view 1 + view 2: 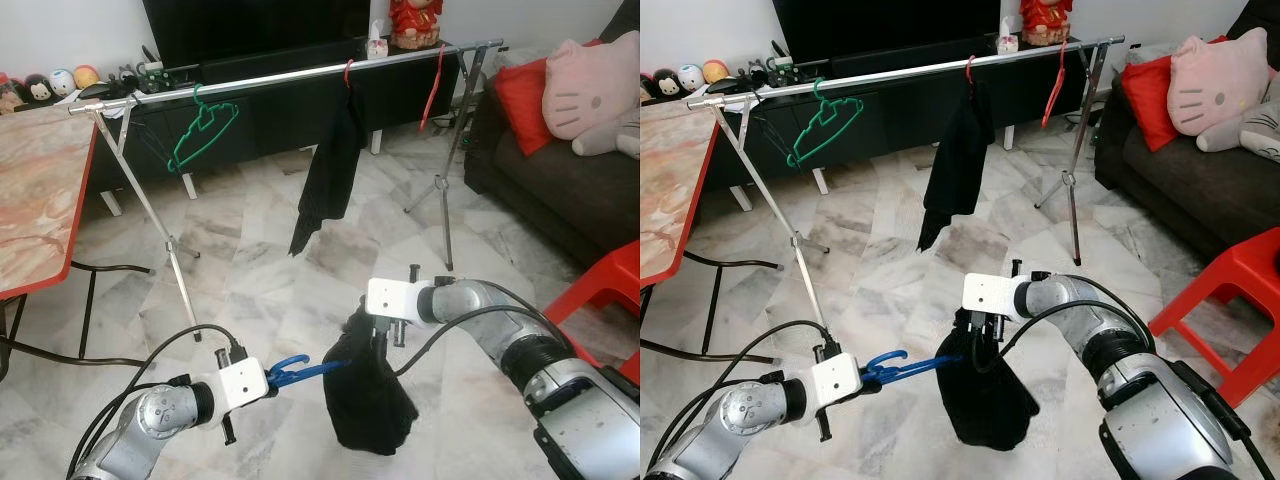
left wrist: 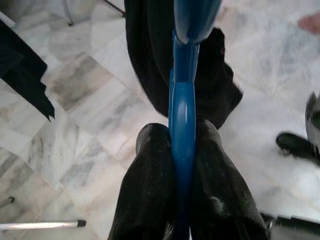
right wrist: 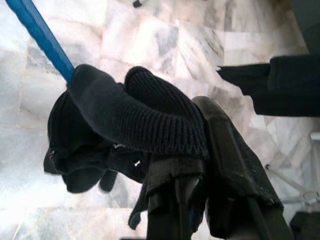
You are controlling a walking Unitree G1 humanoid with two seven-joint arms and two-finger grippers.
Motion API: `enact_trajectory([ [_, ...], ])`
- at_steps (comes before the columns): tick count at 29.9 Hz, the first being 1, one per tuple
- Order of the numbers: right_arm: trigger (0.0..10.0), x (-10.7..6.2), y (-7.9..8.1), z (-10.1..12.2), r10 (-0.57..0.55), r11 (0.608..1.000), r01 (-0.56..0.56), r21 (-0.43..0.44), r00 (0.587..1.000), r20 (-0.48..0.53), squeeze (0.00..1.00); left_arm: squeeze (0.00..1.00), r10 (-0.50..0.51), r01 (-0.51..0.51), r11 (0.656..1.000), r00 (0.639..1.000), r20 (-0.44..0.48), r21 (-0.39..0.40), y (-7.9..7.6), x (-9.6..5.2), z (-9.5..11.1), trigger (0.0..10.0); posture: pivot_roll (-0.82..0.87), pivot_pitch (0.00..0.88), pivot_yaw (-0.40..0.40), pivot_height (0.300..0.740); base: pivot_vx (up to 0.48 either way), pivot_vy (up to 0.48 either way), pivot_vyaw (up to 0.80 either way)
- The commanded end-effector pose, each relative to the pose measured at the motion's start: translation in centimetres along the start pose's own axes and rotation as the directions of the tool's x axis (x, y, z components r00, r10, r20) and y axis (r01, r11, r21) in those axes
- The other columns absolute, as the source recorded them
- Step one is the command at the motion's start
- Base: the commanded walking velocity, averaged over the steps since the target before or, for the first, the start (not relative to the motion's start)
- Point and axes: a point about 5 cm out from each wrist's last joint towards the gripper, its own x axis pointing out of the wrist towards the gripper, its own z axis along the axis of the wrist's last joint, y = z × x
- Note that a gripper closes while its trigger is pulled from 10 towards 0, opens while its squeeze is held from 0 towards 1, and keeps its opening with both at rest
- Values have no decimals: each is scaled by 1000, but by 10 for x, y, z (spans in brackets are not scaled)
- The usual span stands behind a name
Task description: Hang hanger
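The blue hanger (image 1: 300, 371) is held low over the marble floor (image 1: 280, 280), its hook end clamped between the fingers of the left gripper (image 1: 272, 379); in the left wrist view the two pads (image 2: 150, 180) are pressed against the blue plastic on either side. A black knitted garment (image 1: 368, 395) is draped on the hanger's far end and hangs beneath it. The garment's ribbed edge is pinched by the right gripper (image 1: 380, 340) — its fingers (image 3: 225, 150) are closed on the fabric. Beyond both arms a metal clothes rail (image 1: 300, 73) is seen, carrying a green hanger (image 1: 203, 128), a red hanger with a black garment (image 1: 330, 175) and a bare red hanger (image 1: 433, 85) — well apart from the blue one.
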Motion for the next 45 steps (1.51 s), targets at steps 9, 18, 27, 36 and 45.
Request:
enact_trajectory([
  [9, 10000, 5, -3, 9, -20, 1000, 20, 5, 1000, 17, 0, 0, 107, -99, 991, 990, 91, -93, 13, -7, 15, 10000, -105, 0, 31, 740, 0, 0, 0],
  [18, 10000, 12, 3, 13, -23, 999, 22, 34, 999, 34, 0, 0, 84, -62, 985, 987, 137, -162, 8, -5, 24, 10000, -103, 0, 30, 740, 0, 0, 0],
  [27, 10000, 13, -2, 13, -85, 993, 84, 78, 996, 8, 0, 0, -24, 34, 990, 996, 81, -135, -5, -7, 19, 10000, -97, 0, 30, 740, 0, 0, 0],
  [36, 10000, 17, 4, 14, -78, 991, 77, 109, 997, 8, 0, 0, 64, -61, 992, 997, 29, -114, 2, -2, 17, 10000, -95, 0, 31, 740, 0, 0, 0],
  [45, 10000, 19, 9, 14, -52, 993, 50, 110, 999, 12, 0, 0, 146, -135, 980, 987, 69, -146, 10, -1, 23, 10000, -96, 0, 33, 740, 0, 0, 0],
])
